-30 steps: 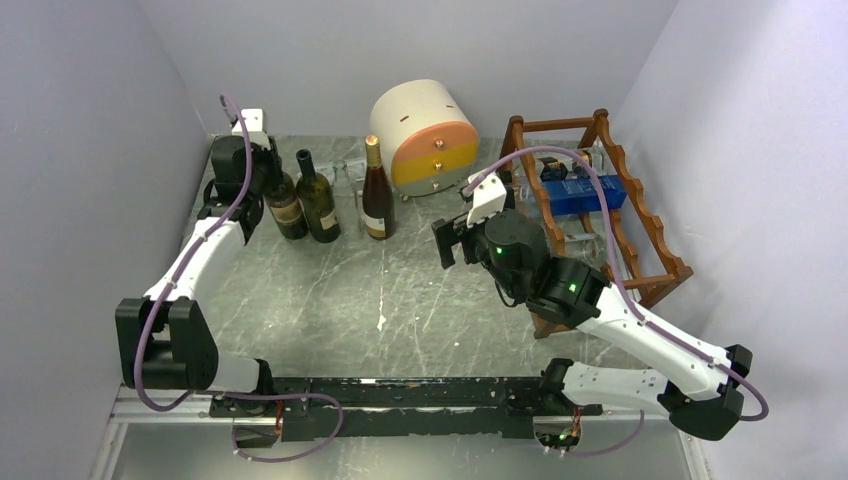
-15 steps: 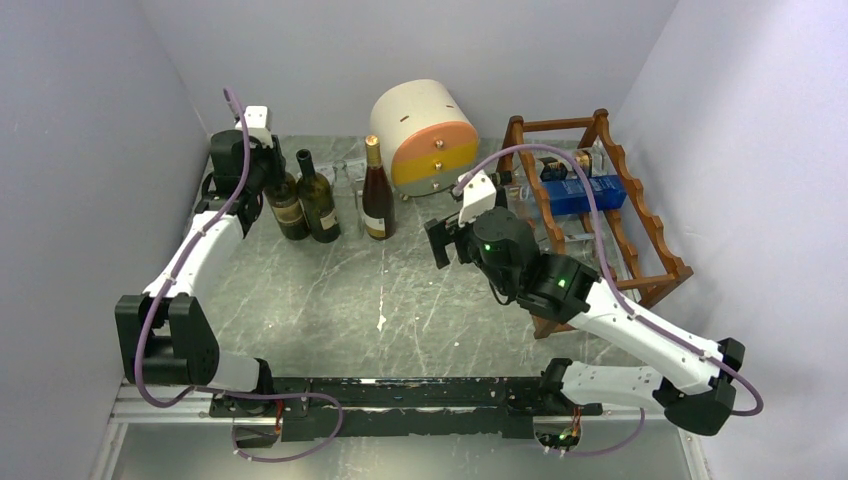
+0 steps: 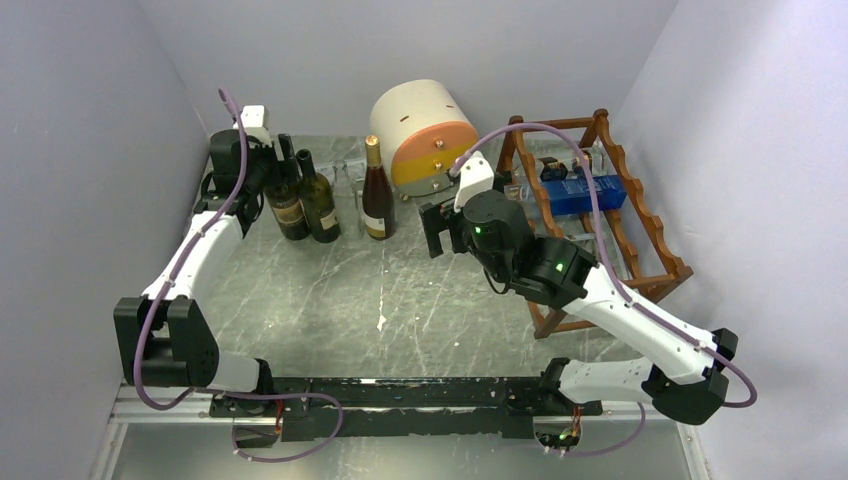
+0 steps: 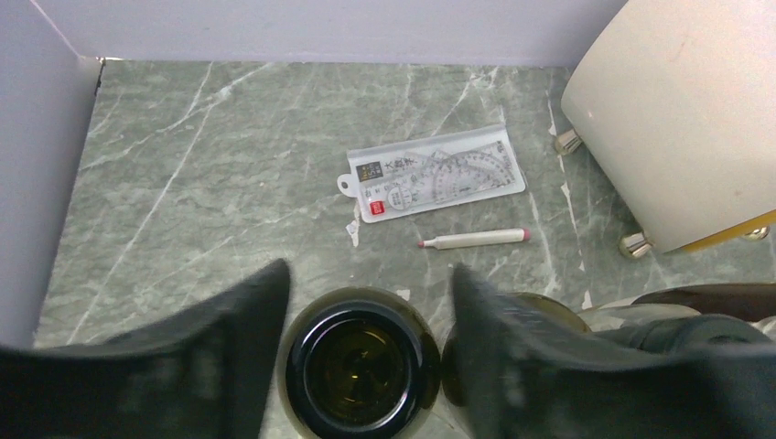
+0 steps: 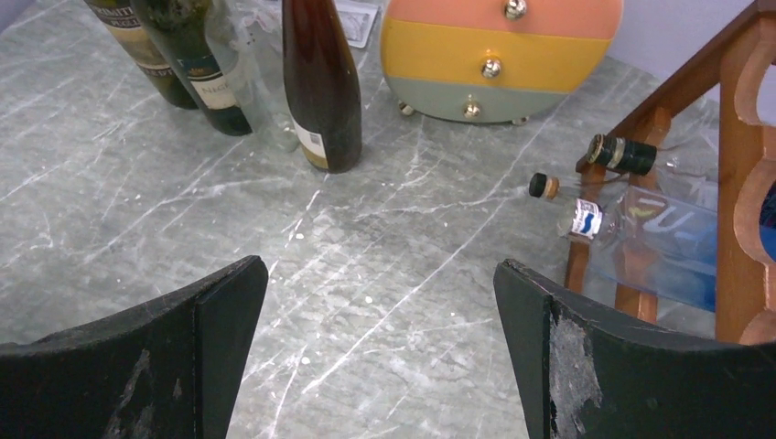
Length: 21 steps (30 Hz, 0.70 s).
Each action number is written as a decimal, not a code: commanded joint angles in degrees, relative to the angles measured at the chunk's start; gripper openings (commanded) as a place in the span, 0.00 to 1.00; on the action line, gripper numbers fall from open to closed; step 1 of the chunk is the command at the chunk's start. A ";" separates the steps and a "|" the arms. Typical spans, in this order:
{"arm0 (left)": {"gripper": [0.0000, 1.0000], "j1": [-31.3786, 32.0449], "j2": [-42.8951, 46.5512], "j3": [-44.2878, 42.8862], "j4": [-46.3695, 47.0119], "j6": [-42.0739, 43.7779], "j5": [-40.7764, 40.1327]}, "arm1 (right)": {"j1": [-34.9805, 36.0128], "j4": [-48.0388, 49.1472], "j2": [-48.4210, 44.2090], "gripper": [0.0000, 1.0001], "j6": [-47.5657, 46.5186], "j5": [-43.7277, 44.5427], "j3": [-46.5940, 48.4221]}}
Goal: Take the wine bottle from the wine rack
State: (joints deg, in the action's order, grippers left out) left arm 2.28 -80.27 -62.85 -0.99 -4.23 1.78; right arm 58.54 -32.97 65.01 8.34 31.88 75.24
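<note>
Revealing what the overhead view hides, the left wrist camera shows the left gripper [image 4: 366, 270] spread open astride the mouth of a dark green glass bottle [image 4: 359, 366], a clear ruler packet [image 4: 435, 174] beyond. The clear blue-labelled wine bottle [image 5: 641, 229] lies level in the reddish-brown wooden wine rack [image 5: 741, 137], neck toward the round cream-and-orange drawer box [image 5: 499, 46]; the right gripper [image 5: 379, 263] hangs wide open, empty, short of the rack

Top view overlooks the table [image 3: 330, 290]; close wrist views both catch the drawer box [image 3: 420, 115].
</note>
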 commanded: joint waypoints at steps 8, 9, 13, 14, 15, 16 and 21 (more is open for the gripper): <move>0.99 -0.46 10.94 -1.43 -2.44 -1.31 -0.79 | -0.19 -15.33 1.58 1.00 6.69 5.04 4.43; 1.00 -0.45 12.59 -0.97 -1.83 -1.39 -1.16 | -0.18 -16.44 2.02 1.00 6.84 5.16 4.33; 0.99 -1.37 18.91 2.74 2.73 -4.79 -5.24 | -0.17 -20.81 4.58 1.00 11.18 6.46 6.20; 0.99 -1.70 20.14 3.61 3.73 -5.17 -5.65 | -0.17 -21.12 5.20 1.00 11.04 5.31 6.54; 0.99 -1.83 21.15 4.11 4.31 -5.37 -5.88 | -0.14 -20.75 5.79 1.00 10.48 3.88 6.58; 0.99 -1.96 21.88 4.29 4.69 -5.29 -5.72 | -0.11 -20.19 6.28 1.00 9.75 2.78 6.44; 0.99 -2.11 24.91 5.63 6.35 -6.81 -4.73 | -0.08 -20.04 9.68 1.00 6.56 6.74 7.29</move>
State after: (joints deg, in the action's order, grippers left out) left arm 0.69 -56.77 -59.35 1.83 -8.88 -2.42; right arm 58.57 -51.77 72.79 16.67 35.27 80.05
